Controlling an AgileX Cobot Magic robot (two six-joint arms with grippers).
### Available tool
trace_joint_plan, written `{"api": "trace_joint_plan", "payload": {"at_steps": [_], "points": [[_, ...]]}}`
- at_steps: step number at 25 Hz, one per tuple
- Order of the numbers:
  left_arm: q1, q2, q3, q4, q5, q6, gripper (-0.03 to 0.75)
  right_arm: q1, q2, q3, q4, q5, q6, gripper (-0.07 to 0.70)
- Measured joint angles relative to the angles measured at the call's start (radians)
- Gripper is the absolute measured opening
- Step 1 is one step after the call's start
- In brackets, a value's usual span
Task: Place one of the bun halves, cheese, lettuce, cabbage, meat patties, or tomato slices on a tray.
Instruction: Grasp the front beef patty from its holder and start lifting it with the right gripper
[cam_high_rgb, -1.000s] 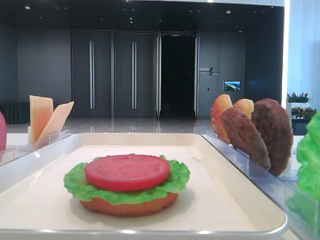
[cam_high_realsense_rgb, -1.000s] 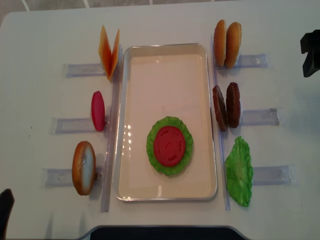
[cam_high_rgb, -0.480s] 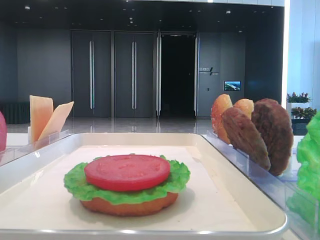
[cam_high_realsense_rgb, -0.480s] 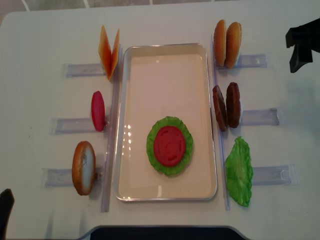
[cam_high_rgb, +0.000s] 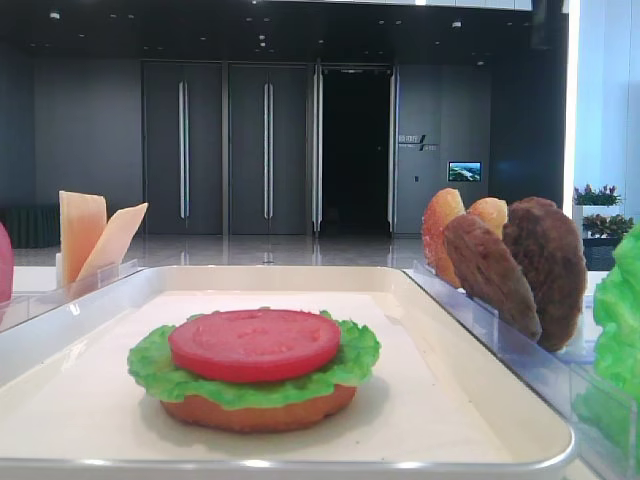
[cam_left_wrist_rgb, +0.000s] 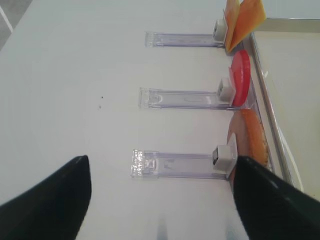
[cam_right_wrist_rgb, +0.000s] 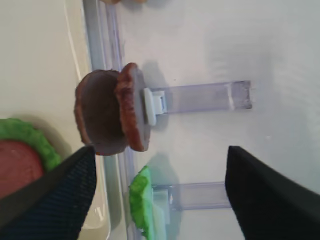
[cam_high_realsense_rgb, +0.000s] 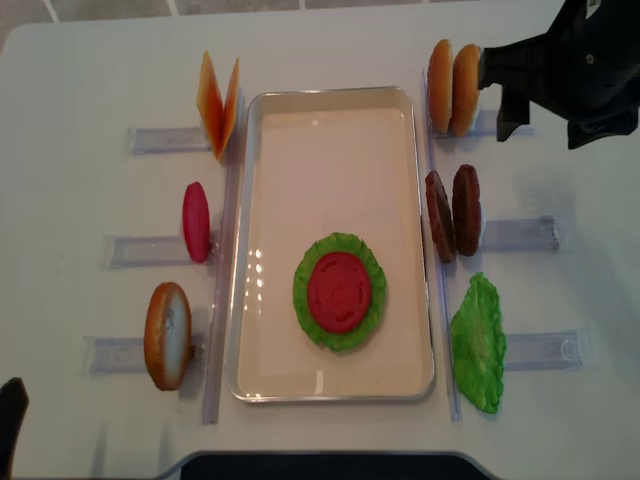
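Note:
The white tray (cam_high_realsense_rgb: 335, 95) holds a stack of bun half (cam_high_rgb: 258, 412), lettuce (cam_high_realsense_rgb: 305, 300) and tomato slice (cam_high_realsense_rgb: 340, 291). To its right stand two bun halves (cam_high_realsense_rgb: 455, 87), two meat patties (cam_high_realsense_rgb: 453, 212) and a green leaf (cam_high_realsense_rgb: 478, 343). To its left are cheese (cam_high_realsense_rgb: 220, 103), a tomato slice (cam_high_realsense_rgb: 196, 221) and a bun half (cam_high_realsense_rgb: 167, 335). No separate cabbage shows. My right gripper (cam_high_realsense_rgb: 540, 125) hovers open and empty, above and right of the patties (cam_right_wrist_rgb: 107, 115). My left gripper (cam_left_wrist_rgb: 160, 162) is open and empty at the front left, near the bun half (cam_left_wrist_rgb: 250, 137).
Each ingredient rests in a clear plastic holder (cam_high_realsense_rgb: 520, 233) sticking out from the tray's long sides. Bare white tabletop (cam_left_wrist_rgb: 75, 90) lies left of the left holders. The table's front edge (cam_high_realsense_rgb: 320, 462) runs just below the tray.
My right gripper has come in from the right edge and moved left, now above the table beside the right-hand buns. The left gripper and all food stay where they were.

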Motion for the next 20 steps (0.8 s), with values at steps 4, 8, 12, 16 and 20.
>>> {"api": "trace_joint_plan", "payload": {"at_steps": [4,8,12,16,20], "points": [[0.0,0.0,0.0,0.0,0.0,0.0,0.692,0.075,0.0,0.0,0.0,-0.009,0.057,0.538],[0.0,0.0,0.0,0.0,0.0,0.0,0.692,0.138,0.005,0.0,0.0,-0.041,0.093,0.538],[0.0,0.0,0.0,0.0,0.0,0.0,0.692,0.185,0.045,-0.001,0.0,-0.05,0.107,0.538],[0.0,0.0,0.0,0.0,0.0,0.0,0.692,0.206,0.093,-0.001,0.006,-0.057,0.11,0.538],[0.0,0.0,0.0,0.0,0.0,0.0,0.692,0.227,0.134,-0.001,0.006,-0.08,0.108,0.538]]}}
